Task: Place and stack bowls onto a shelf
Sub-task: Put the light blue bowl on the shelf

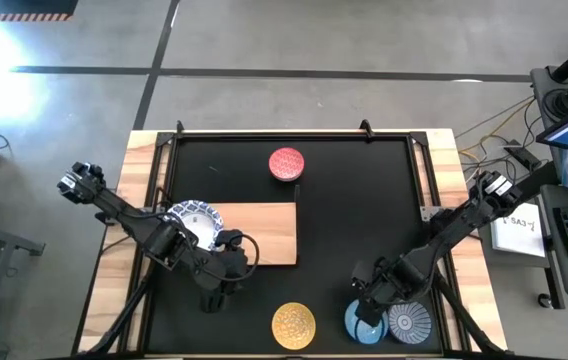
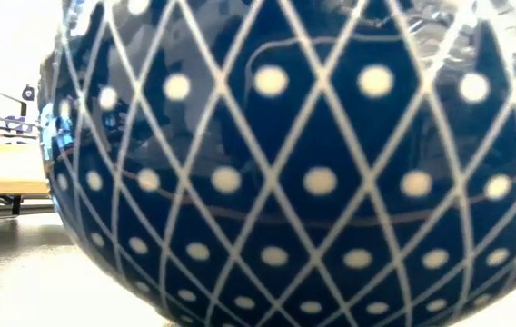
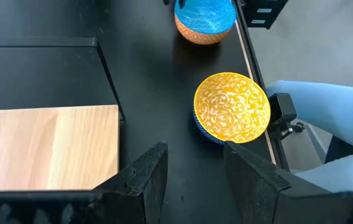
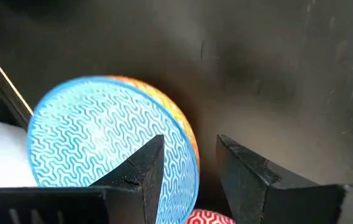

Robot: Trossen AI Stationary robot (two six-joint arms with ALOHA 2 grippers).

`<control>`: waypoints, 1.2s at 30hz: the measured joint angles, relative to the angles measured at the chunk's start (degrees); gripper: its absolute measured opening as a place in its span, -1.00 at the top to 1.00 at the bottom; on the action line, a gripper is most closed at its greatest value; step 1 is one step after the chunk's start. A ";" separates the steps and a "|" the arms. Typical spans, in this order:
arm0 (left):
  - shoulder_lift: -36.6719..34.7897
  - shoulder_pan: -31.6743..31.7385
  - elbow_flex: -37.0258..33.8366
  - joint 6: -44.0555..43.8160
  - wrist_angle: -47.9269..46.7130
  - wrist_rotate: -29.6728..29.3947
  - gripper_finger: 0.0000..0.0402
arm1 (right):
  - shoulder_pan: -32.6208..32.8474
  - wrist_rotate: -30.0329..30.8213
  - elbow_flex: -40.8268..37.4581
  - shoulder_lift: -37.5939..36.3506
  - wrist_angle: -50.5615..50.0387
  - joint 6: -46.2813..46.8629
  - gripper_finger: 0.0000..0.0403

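just beside the right gripper [image 4: 189, 171], light blue bowl [image 4: 111, 137].

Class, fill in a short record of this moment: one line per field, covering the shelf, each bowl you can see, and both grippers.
shelf: light-wood rectangular board, left of table centre
white bowl with blue patterned rim: on the board's left end
red bowl: far side of the table
yellow bowl: near edge
light blue bowl: near right, tilted
grey-blue bowl: beside it
left gripper: open, empty, near the board
right gripper: open around the light blue bowl's rim
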 joint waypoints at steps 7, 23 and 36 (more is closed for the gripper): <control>0.00 0.00 0.00 0.00 -0.04 -0.24 0.31 | 0.00 -3.91 -2.92 0.00 6.29 0.00 0.33; 0.00 0.00 0.02 0.02 -0.11 -0.24 0.31 | 0.00 -3.43 -6.30 0.00 9.81 -0.01 0.49; 0.00 0.01 0.02 1.29 -0.11 -0.24 0.31 | 0.00 -2.13 -6.47 0.00 9.89 -2.82 0.79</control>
